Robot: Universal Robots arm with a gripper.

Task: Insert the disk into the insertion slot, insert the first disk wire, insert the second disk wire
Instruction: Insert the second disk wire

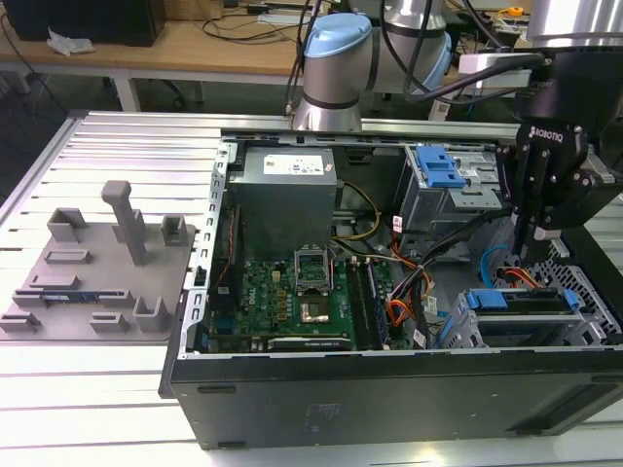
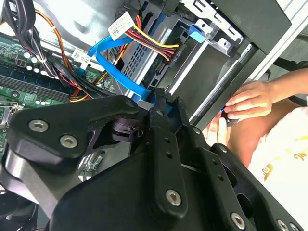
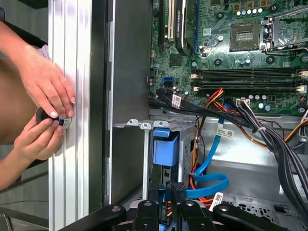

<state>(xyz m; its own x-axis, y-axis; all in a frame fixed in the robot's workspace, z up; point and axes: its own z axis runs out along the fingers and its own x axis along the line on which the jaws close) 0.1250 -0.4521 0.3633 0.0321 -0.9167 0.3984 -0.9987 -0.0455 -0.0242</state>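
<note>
- The disk is seen seated in the slot, at about four o'clock in the exterior view; only its blue carrier edge and dark side are shown, so that step is judged done.
- The gripper is held just above the disk, at about twelve o'clock from it. In the second wrist view, the fingers are drawn narrow around the end of a blue wire; the connector itself is hidden between them.
- In the first wrist view, the same blue wire is looped beside the slot and led in under the fingertips, so a wire insertion is judged under way; how many wires are already seated cannot be told.
- A red-yellow-black power bundle is laid close over the cage, right beside the blue wire, and is judged the likeliest thing to crowd the plug.
- A taller cage with a blue latch is set at about twelve o'clock from the disk, and the motherboard at nine o'clock.
- A person's hands are kept on a small dark knob at the table rail outside the case, well apart from the gripper.
</note>
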